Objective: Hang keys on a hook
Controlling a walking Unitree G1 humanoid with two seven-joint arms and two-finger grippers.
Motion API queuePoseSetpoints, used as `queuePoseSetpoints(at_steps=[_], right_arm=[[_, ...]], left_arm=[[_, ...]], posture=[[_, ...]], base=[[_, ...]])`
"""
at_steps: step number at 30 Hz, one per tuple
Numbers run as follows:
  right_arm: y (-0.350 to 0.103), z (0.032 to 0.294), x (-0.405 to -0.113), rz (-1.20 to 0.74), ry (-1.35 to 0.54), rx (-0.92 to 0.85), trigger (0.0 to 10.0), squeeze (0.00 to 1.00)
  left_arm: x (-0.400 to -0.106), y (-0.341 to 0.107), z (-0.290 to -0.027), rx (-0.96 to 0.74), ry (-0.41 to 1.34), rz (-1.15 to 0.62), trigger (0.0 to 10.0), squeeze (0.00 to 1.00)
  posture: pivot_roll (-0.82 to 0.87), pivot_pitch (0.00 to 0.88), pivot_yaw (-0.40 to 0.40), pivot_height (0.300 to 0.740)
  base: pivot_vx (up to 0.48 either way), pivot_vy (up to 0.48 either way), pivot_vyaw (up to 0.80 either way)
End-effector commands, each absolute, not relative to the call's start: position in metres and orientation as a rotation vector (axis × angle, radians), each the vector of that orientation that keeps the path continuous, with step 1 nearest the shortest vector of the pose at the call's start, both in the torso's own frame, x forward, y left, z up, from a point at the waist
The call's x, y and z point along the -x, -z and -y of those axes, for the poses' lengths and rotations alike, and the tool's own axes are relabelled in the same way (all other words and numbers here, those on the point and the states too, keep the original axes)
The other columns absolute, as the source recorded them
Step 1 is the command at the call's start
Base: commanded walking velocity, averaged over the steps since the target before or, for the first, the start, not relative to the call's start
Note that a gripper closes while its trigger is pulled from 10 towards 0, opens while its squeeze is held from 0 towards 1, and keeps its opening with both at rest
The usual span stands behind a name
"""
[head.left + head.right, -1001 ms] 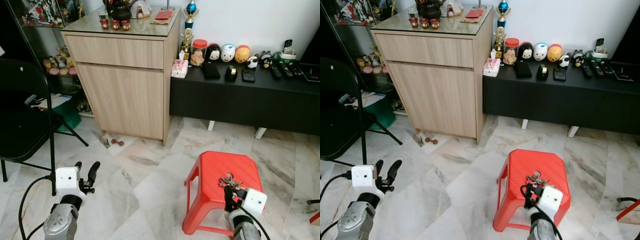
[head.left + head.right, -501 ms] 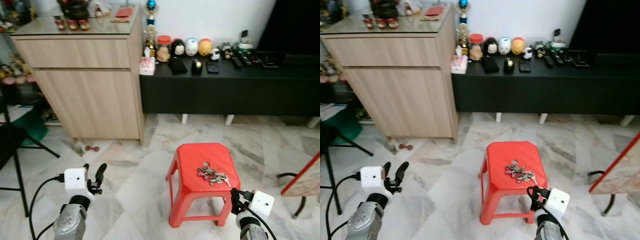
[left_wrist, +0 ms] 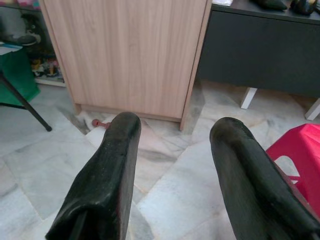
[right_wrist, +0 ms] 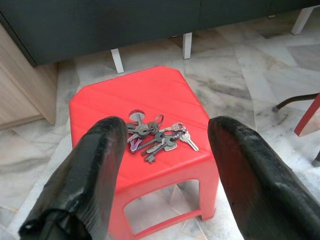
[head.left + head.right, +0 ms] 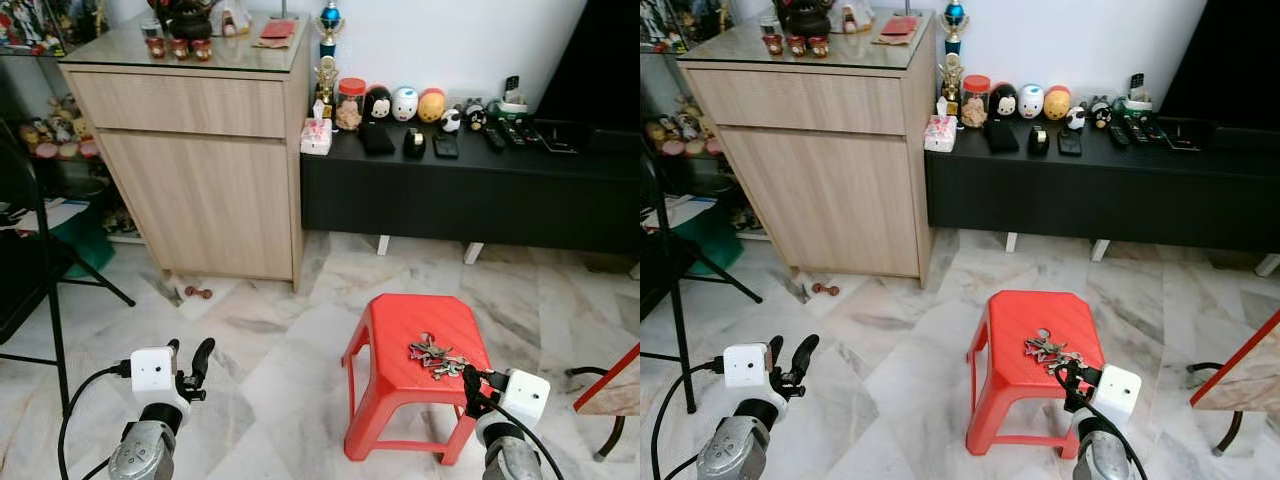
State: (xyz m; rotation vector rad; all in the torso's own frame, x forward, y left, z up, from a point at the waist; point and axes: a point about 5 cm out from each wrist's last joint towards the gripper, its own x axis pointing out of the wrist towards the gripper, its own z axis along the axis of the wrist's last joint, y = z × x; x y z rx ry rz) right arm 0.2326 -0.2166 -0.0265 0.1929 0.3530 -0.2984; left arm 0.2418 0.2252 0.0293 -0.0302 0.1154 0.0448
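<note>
Marble floor, red stool (image 5: pixel 415 350) before a black console (image 5: pixel 1090 180). Keys (image 4: pixel 155 137) lie loose on the stool seat. Right gripper (image 4: pixel 165 175) near them, fingers wide, empty. Left gripper (image 3: pixel 175 170) spread, empty. Camera has panned since earlier; right gripper now short of the keys.

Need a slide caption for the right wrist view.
Open right gripper hovers above the bunch of keys lying on the red plastic stool.

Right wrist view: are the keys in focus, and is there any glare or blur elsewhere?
Right wrist view: keys sharp on the red stool, evenly lit; near fingers slightly soft. Left wrist view: fingers soft too. Eye views: sharp; faint reflection on the cabinet's glass top.
</note>
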Motion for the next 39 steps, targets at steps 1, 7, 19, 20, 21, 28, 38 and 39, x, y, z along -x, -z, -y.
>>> queuePoseSetpoints(at_steps=[1,7,19,20,21,28,38,39], right_arm=[[0.029,0.219,-0.231,-0.374,0.318,-0.219,10.0,0.00],[0.030,0.217,-0.231,-0.376,0.318,-0.216,10.0,0.00],[0.029,0.219,-0.232,-0.367,0.320,-0.216,10.0,0.00],[0.028,0.219,-0.232,-0.366,0.320,-0.214,10.0,0.00],[0.028,0.220,-0.233,-0.361,0.323,-0.215,10.0,0.00],[0.027,0.219,-0.235,-0.368,0.313,-0.202,10.0,0.00],[0.023,0.222,-0.238,-0.343,0.334,-0.189,10.0,0.00],[0.023,0.222,-0.239,-0.341,0.334,-0.190,10.0,0.00]], left_arm=[[-0.243,-0.030,-0.222,0.006,-0.012,-0.115,10.0,0.00],[-0.246,-0.035,-0.228,0.003,-0.025,-0.100,10.0,0.00],[-0.245,-0.035,-0.227,0.007,-0.036,-0.098,10.0,0.00],[-0.245,-0.035,-0.227,0.007,-0.036,-0.098,10.0,0.00],[-0.246,-0.035,-0.227,0.006,-0.036,-0.098,10.0,0.00],[-0.248,-0.037,-0.230,-0.003,-0.045,-0.089,10.0,0.00],[-0.249,-0.036,-0.232,-0.022,-0.046,-0.097,10.0,0.00],[-0.249,-0.036,-0.232,-0.023,-0.046,-0.097,10.0,0.00]], posture=[[0.15,0.000,-0.050,0.740],[0.16,0.000,-0.056,0.740],[0.16,0.000,-0.062,0.740],[0.16,0.000,-0.062,0.740],[0.16,0.000,-0.062,0.740],[0.16,0.000,-0.063,0.740],[0.16,0.000,-0.056,0.740],[0.16,0.000,-0.057,0.740]], base=[[0.000,0.000,-0.80],[0.000,0.000,-0.75],[0.000,0.000,-0.05],[0.000,0.000,0.00],[0.000,0.000,0.00],[0.186,0.000,-0.56],[0.267,0.000,-0.23],[0.270,0.000,0.00]])
